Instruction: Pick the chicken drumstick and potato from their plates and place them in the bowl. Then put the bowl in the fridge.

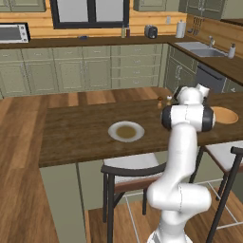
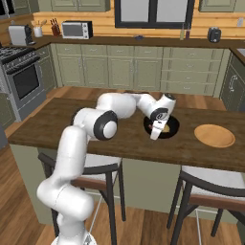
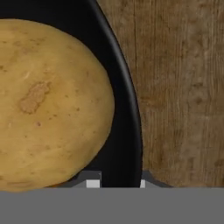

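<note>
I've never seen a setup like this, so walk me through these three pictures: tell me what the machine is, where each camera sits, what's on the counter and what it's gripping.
It is a rendered kitchen with a white robot arm on a base that can drive. Two cameras ride on that base behind the arm, one to its left and one to its right, so those two pictures show the same wooden counter from two sides. The third camera sits on the hand and looks along the gripper.

On the counter lie a pale plate with a brownish centre, a tan-orange plate and a glossy black bowl. The hand's picture shows a potato inside the bowl, right by its rim. The gripper reaches down at the bowl's rim and appears to be pinching it, though the fingers themselves are hard to make out.
</note>
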{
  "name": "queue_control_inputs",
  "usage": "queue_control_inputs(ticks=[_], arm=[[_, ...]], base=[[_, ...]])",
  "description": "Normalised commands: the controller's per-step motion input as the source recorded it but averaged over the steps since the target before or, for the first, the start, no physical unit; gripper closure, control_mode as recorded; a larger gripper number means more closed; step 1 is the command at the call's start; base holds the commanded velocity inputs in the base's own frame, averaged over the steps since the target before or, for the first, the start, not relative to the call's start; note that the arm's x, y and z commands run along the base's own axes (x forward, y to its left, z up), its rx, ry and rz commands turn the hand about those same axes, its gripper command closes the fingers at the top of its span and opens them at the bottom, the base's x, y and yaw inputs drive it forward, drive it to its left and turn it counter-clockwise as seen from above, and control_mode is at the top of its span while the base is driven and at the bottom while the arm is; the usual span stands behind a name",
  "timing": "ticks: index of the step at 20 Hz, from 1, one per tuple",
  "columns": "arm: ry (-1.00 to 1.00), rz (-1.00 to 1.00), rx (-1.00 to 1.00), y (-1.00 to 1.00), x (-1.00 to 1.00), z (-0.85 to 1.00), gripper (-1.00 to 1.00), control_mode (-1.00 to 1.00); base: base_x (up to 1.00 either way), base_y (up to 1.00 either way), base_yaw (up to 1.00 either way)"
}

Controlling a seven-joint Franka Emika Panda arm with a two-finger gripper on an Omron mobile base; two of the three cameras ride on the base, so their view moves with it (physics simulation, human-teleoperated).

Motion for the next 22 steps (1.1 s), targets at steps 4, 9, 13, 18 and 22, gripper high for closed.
queue_control_inputs(ticks=[4, 9, 13, 18, 22], arm=[[-0.11, 0.16, -0.13, 0.41, -1.0, 1.0, 1.0, -1.0], [-0.05, 0.27, -0.04, 0.65, -1.0, 0.84, 1.0, -1.0], [-0.11, 0.3, -0.04, 0.97, -1.0, 0.52, 1.0, -1.0], [-0.19, 0.29, 0.0, 0.98, -0.98, 0.25, 1.0, -1.0], [-0.13, 0.41, -0.11, 0.88, -0.77, 0.24, 1.0, -1.0]], base=[[0.0, 0.0, 0.0], [0.0, 0.0, 0.0], [0.0, 0.0, 0.0], [0.0, 0.0, 0.0], [0.0, 0.0, 0.0]])
